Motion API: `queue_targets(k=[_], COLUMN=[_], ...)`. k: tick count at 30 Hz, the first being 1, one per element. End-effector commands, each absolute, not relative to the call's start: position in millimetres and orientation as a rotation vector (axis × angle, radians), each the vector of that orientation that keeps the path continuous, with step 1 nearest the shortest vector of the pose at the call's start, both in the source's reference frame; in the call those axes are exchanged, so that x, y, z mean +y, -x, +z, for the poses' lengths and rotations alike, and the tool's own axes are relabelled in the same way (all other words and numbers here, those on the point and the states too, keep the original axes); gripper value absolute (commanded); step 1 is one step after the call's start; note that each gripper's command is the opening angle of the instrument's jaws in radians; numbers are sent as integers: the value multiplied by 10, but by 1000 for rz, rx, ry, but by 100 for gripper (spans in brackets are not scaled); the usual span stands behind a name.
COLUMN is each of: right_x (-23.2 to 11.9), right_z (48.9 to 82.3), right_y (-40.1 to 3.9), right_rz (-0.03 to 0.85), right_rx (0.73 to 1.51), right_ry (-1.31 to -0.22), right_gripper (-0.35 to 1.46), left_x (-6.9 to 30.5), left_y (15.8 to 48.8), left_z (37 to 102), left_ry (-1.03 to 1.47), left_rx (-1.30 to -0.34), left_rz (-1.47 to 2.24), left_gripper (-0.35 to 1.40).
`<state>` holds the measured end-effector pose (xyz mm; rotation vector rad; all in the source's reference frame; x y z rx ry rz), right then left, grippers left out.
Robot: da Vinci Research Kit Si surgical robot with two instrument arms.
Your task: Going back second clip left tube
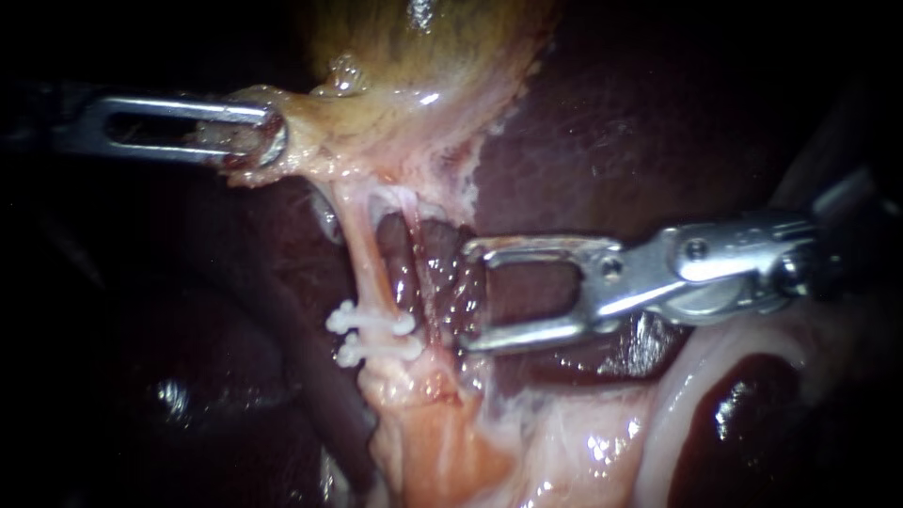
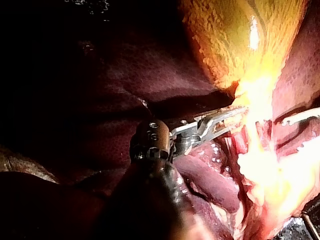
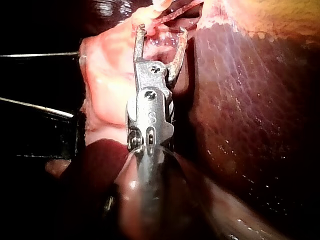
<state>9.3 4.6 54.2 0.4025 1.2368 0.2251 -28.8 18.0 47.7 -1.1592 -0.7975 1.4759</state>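
In the endoscope view a pale left tube [image 1: 362, 246] runs down from the gallbladder [image 1: 414, 66]. Two white clips [image 1: 372, 324] sit across it, one just above the other. My right instrument [image 1: 467, 296] stands just right of the tubes, level with the clips, jaws open and empty. A thinner reddish right tube [image 1: 425, 273] lies between its tips and the left tube. The right wrist view shows the same open jaws of my right instrument [image 3: 163, 30] ahead of pale tissue. My left instrument [image 1: 261, 141] is shut on a flap of gallbladder tissue and holds it leftward; the left wrist view shows my left instrument [image 2: 227, 117] holding it.
Dark red liver [image 1: 640, 122] lies behind and to the right of the tubes. Pale wet tissue [image 1: 602, 442] spreads along the lower right. Orange-pink tissue [image 1: 433, 442] sits below the clips.
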Motion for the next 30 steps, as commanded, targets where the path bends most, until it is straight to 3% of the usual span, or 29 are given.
queue_targets(k=[1,22,30], right_x=[46,47,45], right_z=[541,543,540], right_y=[-89,-72,-73], right_rz=[219,215,212], right_rx=[1233,1233,1235], right_ry=[-401,-397,-403], right_gripper=[50,50,50], left_x=[180,174,174], left_y=[289,344,345], left_z=[478,525,530], left_ry=[1158,1174,1173], left_rx=[-796,-787,-789], left_rz=[1475,1483,1487], left_gripper=[-35,-35,-35])
